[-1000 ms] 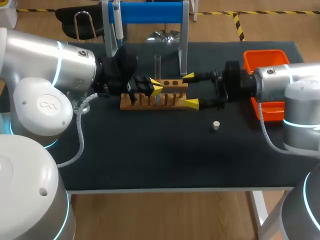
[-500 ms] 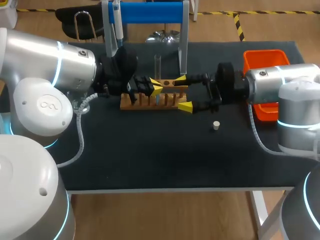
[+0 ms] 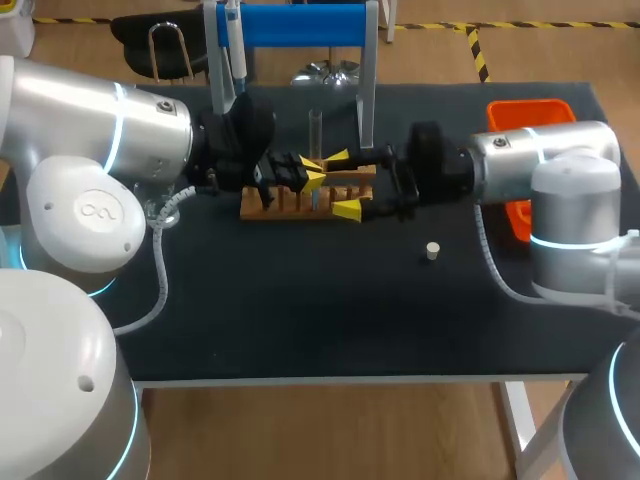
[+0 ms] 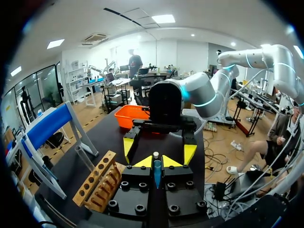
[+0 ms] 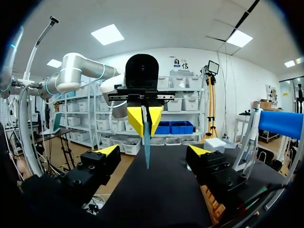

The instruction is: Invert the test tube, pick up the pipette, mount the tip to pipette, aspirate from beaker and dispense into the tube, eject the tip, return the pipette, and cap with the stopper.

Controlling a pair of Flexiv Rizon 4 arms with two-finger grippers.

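My left gripper [image 3: 314, 177] hovers over the wooden rack [image 3: 296, 203], shut on a slim blue-tinted test tube [image 5: 146, 142] that hangs down from its yellow tips. My right gripper [image 3: 343, 183] comes in from the right and faces it, open. Its two fingers stand either side of the tube and do not touch it. In the left wrist view the tube [image 4: 156, 172] lies between my left gripper's [image 4: 157, 162] tips, with the right gripper [image 4: 158, 149] just ahead. The pipette [image 3: 233, 50] hangs on the blue stand [image 3: 300, 25]. A small white stopper [image 3: 432, 250] lies on the mat.
A clear upright glass vessel [image 3: 315, 128] stands behind the rack. An orange bin [image 3: 530, 112] sits at the far right, partly behind my right arm. The dark mat in front of the rack is bare apart from the stopper.
My right arm has moved left, bringing its open fingers from the rack's right end to either side of the tube. The left arm has stayed still with the tube.
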